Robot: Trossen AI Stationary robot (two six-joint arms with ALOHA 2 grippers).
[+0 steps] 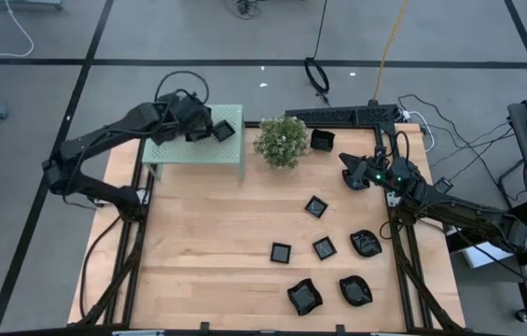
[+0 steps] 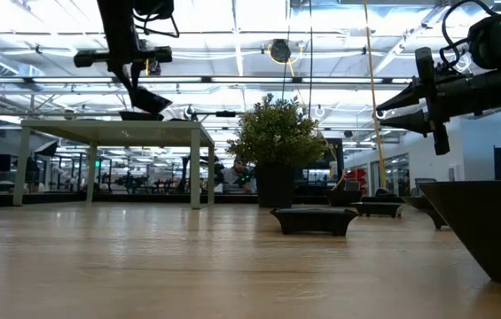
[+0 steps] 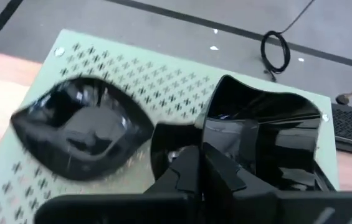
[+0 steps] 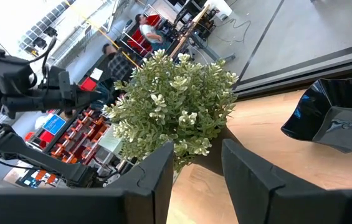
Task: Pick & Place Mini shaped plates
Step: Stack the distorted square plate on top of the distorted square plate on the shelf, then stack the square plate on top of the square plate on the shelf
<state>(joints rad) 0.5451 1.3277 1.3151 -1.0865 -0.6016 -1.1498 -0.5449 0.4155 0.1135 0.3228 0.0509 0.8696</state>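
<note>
Pale wooden boards make up the table (image 1: 207, 243), with grey floor and trailing cables beyond it. Nearest the front edge lie two wavy-rimmed black plates (image 1: 304, 297) and (image 1: 355, 290). A little farther in sit two small square plates (image 1: 281, 252) and (image 1: 325, 248), with another wavy-rimmed plate (image 1: 366, 244) close to the right edge. One more square plate (image 1: 315, 206) lies near the middle of the table. Toward the back stands a green potted plant (image 1: 282, 140), and just beside it, on its right, a black square dish (image 1: 323, 141). The right gripper (image 1: 350, 172) hovers near that dish and the plant, its fingers (image 4: 154, 180) spread apart with nothing between them. At the back left stands a small pale-green perforated stand (image 1: 202, 149). The left gripper (image 1: 214, 131) hangs over it, its fingers (image 3: 185, 177) pressed together on the rim of a square black plate (image 3: 266, 140). Another dark plate (image 3: 79, 127), oval with a wavy rim, rests on the stand just beside it.
</note>
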